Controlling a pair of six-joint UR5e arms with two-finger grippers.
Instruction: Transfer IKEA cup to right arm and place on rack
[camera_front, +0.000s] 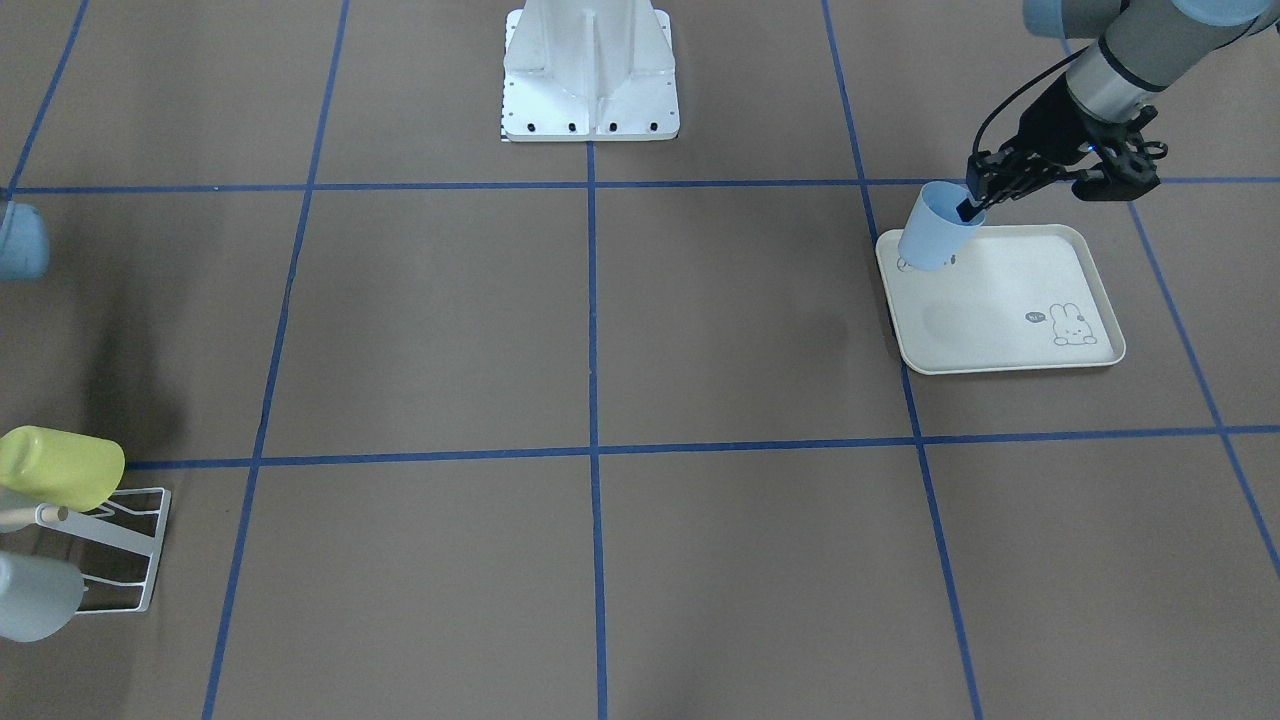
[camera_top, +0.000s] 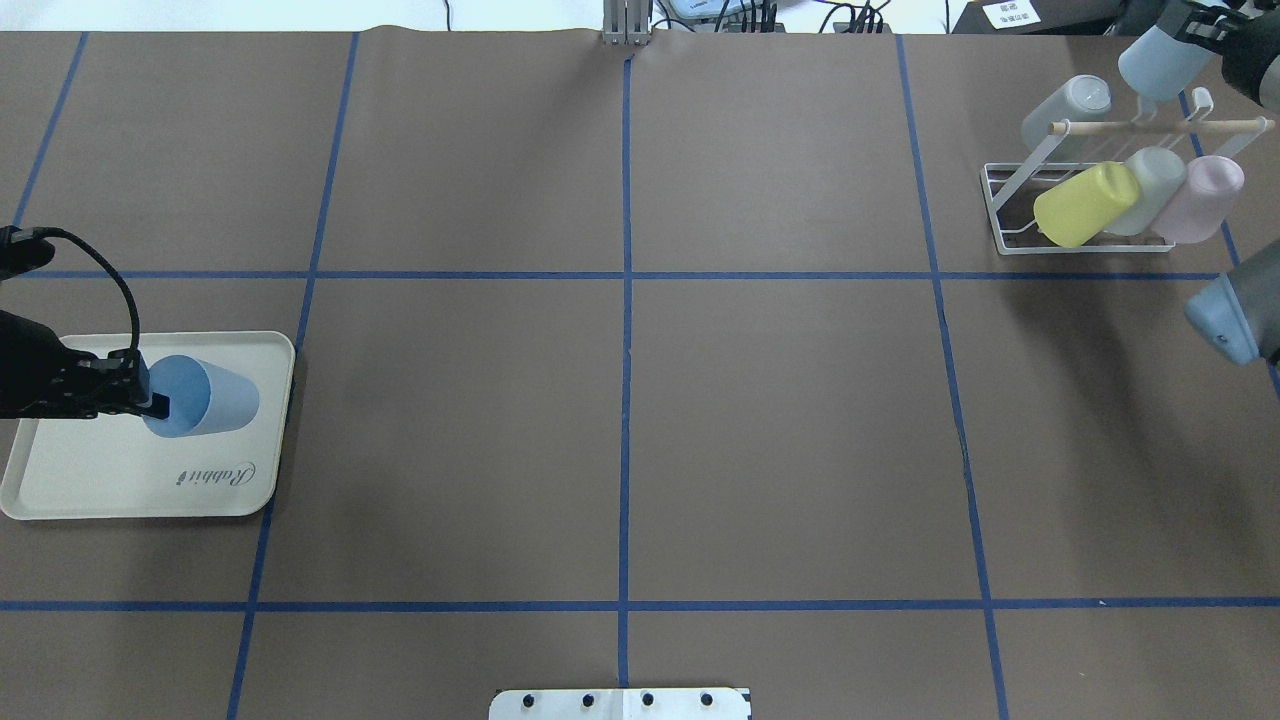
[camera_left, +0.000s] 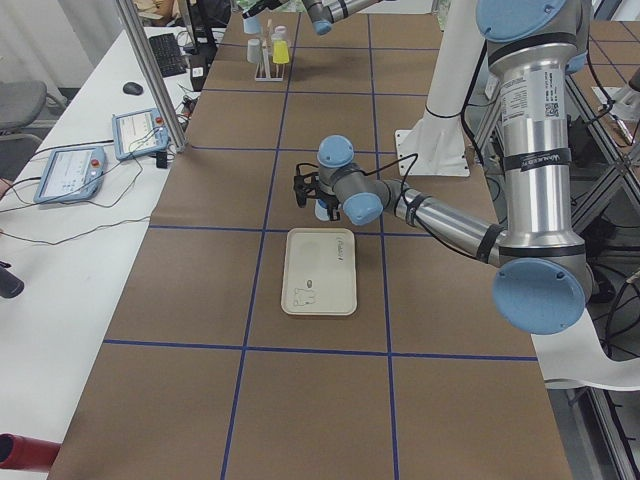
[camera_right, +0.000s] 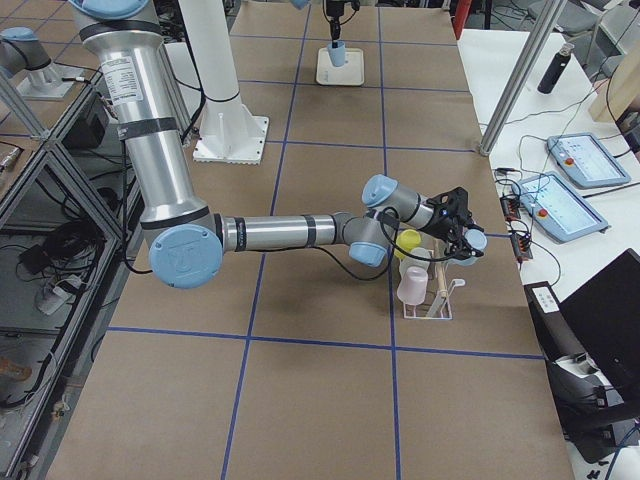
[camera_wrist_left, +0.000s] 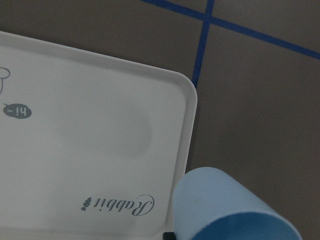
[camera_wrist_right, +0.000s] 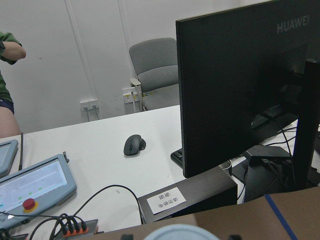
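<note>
Overhead view. Table (camera_top: 620, 450): brown, with a blue tape grid. Tray (camera_top: 100, 480): cream, at 9 o'clock. Rack (camera_top: 1150, 127): at 2 o'clock, carrying a yellow cup (camera_top: 1085, 205) and a pink cup (camera_top: 1210, 195). IKEA cup (camera_top: 215, 395): blue, tipped sideways above the tray's 2 o'clock corner, mouth toward 9 o'clock. Left gripper (camera_top: 150, 402): pinching the cup's rim, one finger inside. Right gripper (camera_right: 460, 232): at the rack beside a pale blue cup (camera_top: 1160, 62); cannot tell its grip.
</note>
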